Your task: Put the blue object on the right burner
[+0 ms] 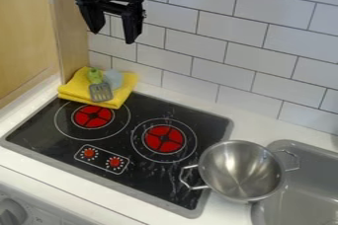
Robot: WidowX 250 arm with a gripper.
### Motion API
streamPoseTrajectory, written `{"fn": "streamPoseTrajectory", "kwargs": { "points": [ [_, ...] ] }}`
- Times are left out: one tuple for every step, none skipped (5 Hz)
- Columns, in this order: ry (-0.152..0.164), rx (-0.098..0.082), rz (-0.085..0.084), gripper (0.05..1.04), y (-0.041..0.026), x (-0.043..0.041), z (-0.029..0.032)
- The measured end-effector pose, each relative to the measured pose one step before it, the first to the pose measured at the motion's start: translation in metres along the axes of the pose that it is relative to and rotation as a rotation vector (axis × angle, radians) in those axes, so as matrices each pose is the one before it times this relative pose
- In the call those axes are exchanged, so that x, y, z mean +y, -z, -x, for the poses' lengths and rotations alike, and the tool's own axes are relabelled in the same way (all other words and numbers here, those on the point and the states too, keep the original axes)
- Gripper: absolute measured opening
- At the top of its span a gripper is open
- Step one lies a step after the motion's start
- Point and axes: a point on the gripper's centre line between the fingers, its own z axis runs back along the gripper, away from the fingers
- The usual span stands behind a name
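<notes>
Gripper (pixel 115 32): you have it in the upper left of the frame, hanging before the tiled wall (pixel 214 46), above the yellow cloth.
Jaws: they stand spread apart, and between them you hold nothing.
Blue object (pixel 113 79): you find it at the left of the frame, lying on the yellow cloth (pixel 72 89) (a pale blue, this one), just beside the green thing (pixel 94 75).
Slotted spatula head (pixel 100 92): grey, also on the cloth, nearer to you than the blue object.
Right burner (pixel 163 138): red, near the middle of the frame, and the blue object is not on it.
Left burner (pixel 92 116): red also, in front of the cloth.
Steel pot (pixel 241 169): lower right of the frame, between the black stove (pixel 155 184) and the grey sink (pixel 285 143) (its two handles point to both).
Bench (pixel 188 101): white, around the stove.
</notes>
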Motion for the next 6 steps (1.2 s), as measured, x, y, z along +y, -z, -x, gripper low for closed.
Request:
{"fn": "streamPoseTrajectory", "kwargs": {
  "points": [
    [-0.0009, 0.0461, 0.0126, 0.999, 0.0124, -0.00279, 0.00903],
    [-0.0106, 0.0527, -0.0004, 0.999, 0.01848, 0.00291, 0.00502],
    [0.0019, 0.03, -0.0257, 0.999, 0.01284, 0.00428, -0.00467],
    [-0.0063, -0.002, -0.0167, 0.999, 0.00802, 0.00553, -0.01347],
    [-0.0057, 0.0042, 0.0022, 0.999, 0.00804, 0.00172, -0.00769],
    [-0.0084, 0.0076, -0.0055, 0.999, 0.00881, 0.00163, -0.00634]
  ]
}}
